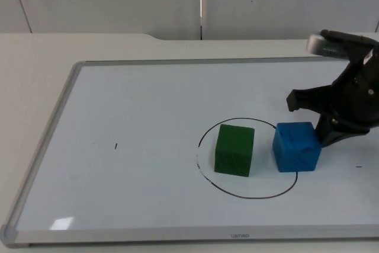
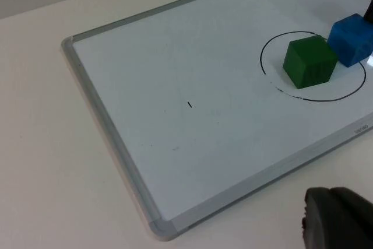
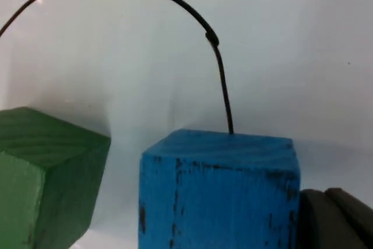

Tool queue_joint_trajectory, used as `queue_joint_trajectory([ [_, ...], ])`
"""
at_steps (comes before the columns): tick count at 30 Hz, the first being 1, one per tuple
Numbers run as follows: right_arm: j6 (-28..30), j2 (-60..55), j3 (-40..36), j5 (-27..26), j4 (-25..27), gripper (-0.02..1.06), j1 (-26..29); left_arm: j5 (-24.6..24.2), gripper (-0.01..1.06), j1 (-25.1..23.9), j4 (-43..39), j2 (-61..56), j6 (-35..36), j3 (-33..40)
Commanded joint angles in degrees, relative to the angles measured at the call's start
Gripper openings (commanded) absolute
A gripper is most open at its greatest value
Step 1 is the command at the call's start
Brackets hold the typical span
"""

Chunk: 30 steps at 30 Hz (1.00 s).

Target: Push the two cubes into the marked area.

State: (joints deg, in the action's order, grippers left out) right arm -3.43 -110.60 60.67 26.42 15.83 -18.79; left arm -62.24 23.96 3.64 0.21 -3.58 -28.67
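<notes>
**A:** Where do the cubes sit?

**B:** The green cube [image 1: 234, 149] stands inside the circle [image 1: 249, 196] drawn on the whiteboard [image 1: 148, 111], toward its nine o'clock side. The blue cube [image 1: 296, 147] is just beside it at three o'clock, apart from it by a narrow gap, and it straddles the line: part within, part outside.

**A:** And the right gripper [image 1: 308, 124]?

**B:** It is at the blue cube's three o'clock face. Its jaws are spread wide; one finger [image 1: 303, 98] reaches out above the cube toward twelve o'clock, the other presses at the cube's outer side. It clasps nothing. From the right wrist, the blue cube [image 3: 220, 193] looms close, the green cube [image 3: 46, 176] next to it, with the circle's line [image 3: 218, 74] arcing beyond.

**A:** The left gripper?

**B:** The left arm waits off the board; a black fingertip [image 2: 338, 220] shows near the board's edge [image 2: 99, 115]. Whether its jaws are open cannot be told. From there both cubes lie far across the board, the green one [image 2: 310, 61] in the circle, the blue one [image 2: 352, 39] on its rim.
</notes>
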Motion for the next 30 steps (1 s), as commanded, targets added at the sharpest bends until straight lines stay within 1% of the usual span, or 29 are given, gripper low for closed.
queue_joint_trajectory([
  [1, -0.2, -0.1, 0.2, -0.6, -0.1, 0.00, -1.0, 0.6, 0.00, -0.1, -0.2, -0.2, 0.5, 0.3],
  [10, -0.2, -0.2, 0.2, -2.8, 1.4, 0.00, -3.4, 0.6, 0.00, -0.1, -0.2, -0.2, 0.5, 0.3],
  [19, -0.5, -0.2, 0.2, -3.5, 1.2, 0.00, -5.1, 0.6, 0.00, -0.1, -0.2, -0.2, 0.5, 0.3],
  [22, -1.7, -0.2, 0.2, -3.7, 1.1, 0.00, -5.9, 0.6, 0.00, -0.1, -0.2, -0.2, 0.5, 0.3],
  [30, -1.6, -0.2, 0.2, -4.0, 0.3, 0.00, -6.4, 0.6, 0.00, -0.1, -0.2, -0.2, 0.5, 0.3],
])
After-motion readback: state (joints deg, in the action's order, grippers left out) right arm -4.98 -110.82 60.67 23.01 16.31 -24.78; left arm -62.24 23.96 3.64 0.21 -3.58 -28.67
